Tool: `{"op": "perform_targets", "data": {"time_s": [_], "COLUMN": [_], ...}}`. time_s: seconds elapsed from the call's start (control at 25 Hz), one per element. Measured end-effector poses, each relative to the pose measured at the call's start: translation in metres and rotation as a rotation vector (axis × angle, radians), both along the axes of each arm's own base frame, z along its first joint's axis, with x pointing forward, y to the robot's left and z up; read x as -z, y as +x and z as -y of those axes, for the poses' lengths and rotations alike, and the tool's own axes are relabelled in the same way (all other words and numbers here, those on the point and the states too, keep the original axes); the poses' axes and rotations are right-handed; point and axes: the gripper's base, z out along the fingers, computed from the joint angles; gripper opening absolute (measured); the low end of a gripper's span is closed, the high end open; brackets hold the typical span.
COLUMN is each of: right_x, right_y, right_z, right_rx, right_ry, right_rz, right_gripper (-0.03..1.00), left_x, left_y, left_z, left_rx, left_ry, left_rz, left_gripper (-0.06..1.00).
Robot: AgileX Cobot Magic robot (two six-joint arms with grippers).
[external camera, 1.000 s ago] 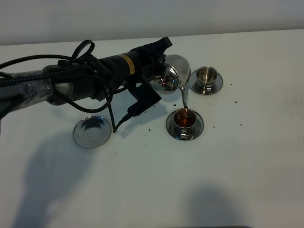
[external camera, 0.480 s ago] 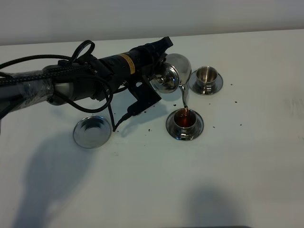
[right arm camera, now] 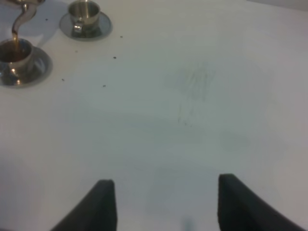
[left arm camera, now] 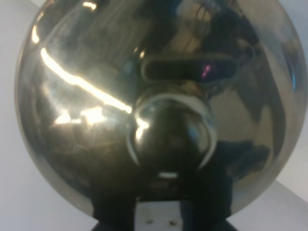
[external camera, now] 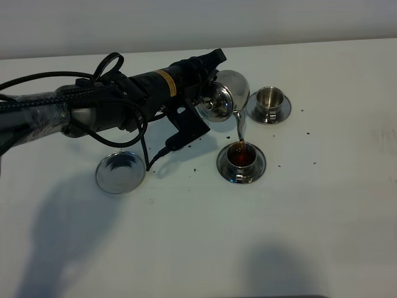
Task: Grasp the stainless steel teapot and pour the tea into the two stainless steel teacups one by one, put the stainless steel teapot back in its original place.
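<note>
My left gripper (external camera: pixel 208 81) is shut on the stainless steel teapot (external camera: pixel 226 93) and holds it tipped, its thin spout over the near teacup (external camera: pixel 242 156). Brown tea runs from the spout into that cup, which stands on its saucer (external camera: pixel 257 171) and holds tea. The teapot's domed lid and knob fill the left wrist view (left arm camera: pixel 168 130). The far teacup (external camera: pixel 270 99) stands empty on its saucer behind. The empty pot saucer (external camera: pixel 120 172) lies at the left front. My right gripper (right arm camera: pixel 163 202) is open over bare table; both cups (right arm camera: pixel 14 53) (right arm camera: pixel 84 12) show in its view.
The white table (external camera: pixel 298 236) carries scattered dark tea-leaf specks around the cups. The left arm and its cables (external camera: pixel 93 105) stretch across the table's left half, above the pot saucer.
The tea level in the near cup has risen slightly. The arm and teapot have held their pose.
</note>
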Motion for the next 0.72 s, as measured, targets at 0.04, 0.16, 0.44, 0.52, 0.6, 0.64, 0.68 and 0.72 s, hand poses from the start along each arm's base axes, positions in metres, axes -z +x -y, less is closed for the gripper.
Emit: {"op": "perform_targets", "data": {"time_s": [0.04,0.16,0.44,0.52,0.6,0.64,0.68,0.72], "right_x": [0.0000,0.0000,0.0000,0.0000,0.0000,0.0000,0.0000,0.0000], "right_y": [0.0000,0.0000,0.0000,0.0000,0.0000,0.0000,0.0000,0.0000], "right_z": [0.0000,0.0000,0.0000,0.0000,0.0000,0.0000,0.0000,0.0000], "right_rx": [0.000,0.000,0.000,0.000,0.000,0.000,0.000,0.000], "right_ry": [0.000,0.000,0.000,0.000,0.000,0.000,0.000,0.000], "right_rz": [0.000,0.000,0.000,0.000,0.000,0.000,0.000,0.000], "right_gripper": [0.46,0.46,0.46,0.46,0.46,0.46,0.46,0.46], "left_x": [0.0000,0.0000,0.0001,0.0002,0.0010,0.0016,0.0025,0.0037], "left_y": [0.0000,0.0000,0.0000,0.0000,-0.0001,-0.0001,-0.0002,-0.0004], "left_z": [0.0000,0.0000,-0.0001,-0.0001,-0.0007,-0.0011,-0.0018,-0.0026], "left_rx": [0.000,-0.001,-0.001,-0.001,-0.010,-0.020,-0.034,-0.054], "left_ry": [0.000,-0.001,0.001,0.001,0.001,-0.005,-0.014,-0.026], "left_rz": [0.000,0.000,-0.002,-0.002,-0.014,-0.028,-0.047,-0.073], "left_gripper": [0.22,0.22,0.22,0.22,0.22,0.22,0.22,0.22]}}
